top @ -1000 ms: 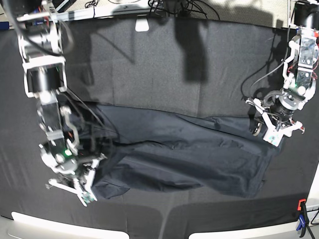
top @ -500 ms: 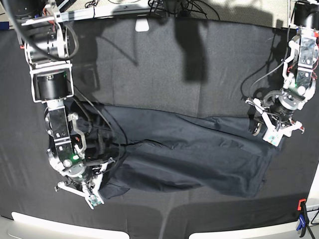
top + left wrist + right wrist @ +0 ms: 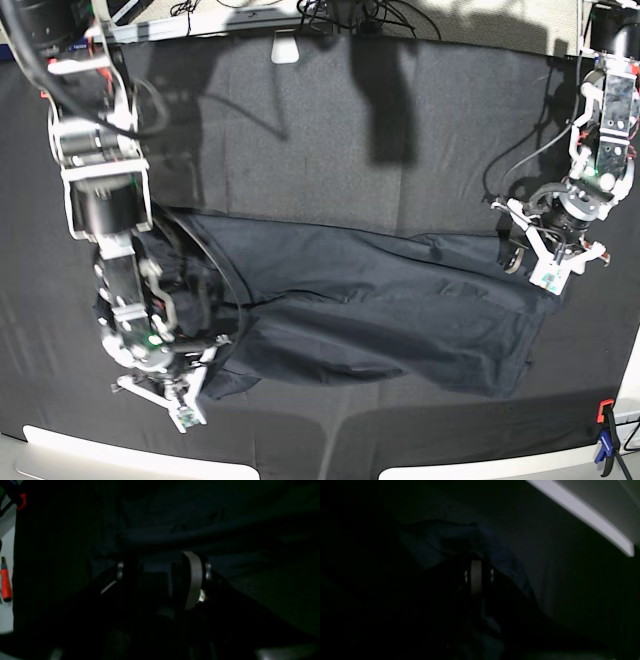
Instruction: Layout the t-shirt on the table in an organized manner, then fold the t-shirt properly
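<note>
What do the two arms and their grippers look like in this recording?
Both arms are built from white and silver brackets with black cylindrical joint housings and loose black cables running alongside. A small green light shows near each wrist. The left gripper and right gripper have white, angular finger frames; the wrist views show pale grey pads on dark fingers.

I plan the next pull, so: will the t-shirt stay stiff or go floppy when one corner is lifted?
Probably floppy: the t-shirt lies in soft wrinkles and folds. It likely drags rather than slides cleanly, since it rests on the cloth-covered table.
</note>
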Controlling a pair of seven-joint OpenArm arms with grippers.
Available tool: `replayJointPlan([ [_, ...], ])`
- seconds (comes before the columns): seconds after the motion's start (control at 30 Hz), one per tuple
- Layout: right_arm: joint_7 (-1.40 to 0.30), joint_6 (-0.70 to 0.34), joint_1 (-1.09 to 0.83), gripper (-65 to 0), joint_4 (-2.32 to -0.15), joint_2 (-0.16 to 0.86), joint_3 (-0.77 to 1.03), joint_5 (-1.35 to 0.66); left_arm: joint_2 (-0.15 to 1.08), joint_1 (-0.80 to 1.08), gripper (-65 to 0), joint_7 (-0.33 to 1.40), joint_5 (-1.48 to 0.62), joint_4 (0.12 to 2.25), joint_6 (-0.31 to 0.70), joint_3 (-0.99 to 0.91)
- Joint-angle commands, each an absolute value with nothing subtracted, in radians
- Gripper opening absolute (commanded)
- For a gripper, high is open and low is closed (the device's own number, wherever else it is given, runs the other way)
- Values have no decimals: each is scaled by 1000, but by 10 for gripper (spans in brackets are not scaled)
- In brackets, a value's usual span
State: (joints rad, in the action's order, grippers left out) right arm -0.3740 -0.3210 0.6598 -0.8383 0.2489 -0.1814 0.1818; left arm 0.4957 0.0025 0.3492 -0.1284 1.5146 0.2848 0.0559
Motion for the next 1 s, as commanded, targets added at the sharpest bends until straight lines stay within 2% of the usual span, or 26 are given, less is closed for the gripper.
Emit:
replayJointPlan([
  [0.0,-349,-312,704,-650,-851,248,-177,183,510,-15,-390,330,-133,1534,274,47],
  [0.27,-579,-315,678,-650,-896,233,-177,183,510,-16,-390,329,-133,1534,274,47],
  [0.67,-836,-314,353,-650,-1493,213,-177,163,510,-16,-390,325,-133,1534,274,47],
  [0.77,-896,-315,282,-650,-1584,189,-177,117,510,-16,-390,325,-133,1534,274,47],
  [0.97,-877,-316,163,-650,-1661,84,-177,119,510,-16,-390,325,-133,1534,274,47],
])
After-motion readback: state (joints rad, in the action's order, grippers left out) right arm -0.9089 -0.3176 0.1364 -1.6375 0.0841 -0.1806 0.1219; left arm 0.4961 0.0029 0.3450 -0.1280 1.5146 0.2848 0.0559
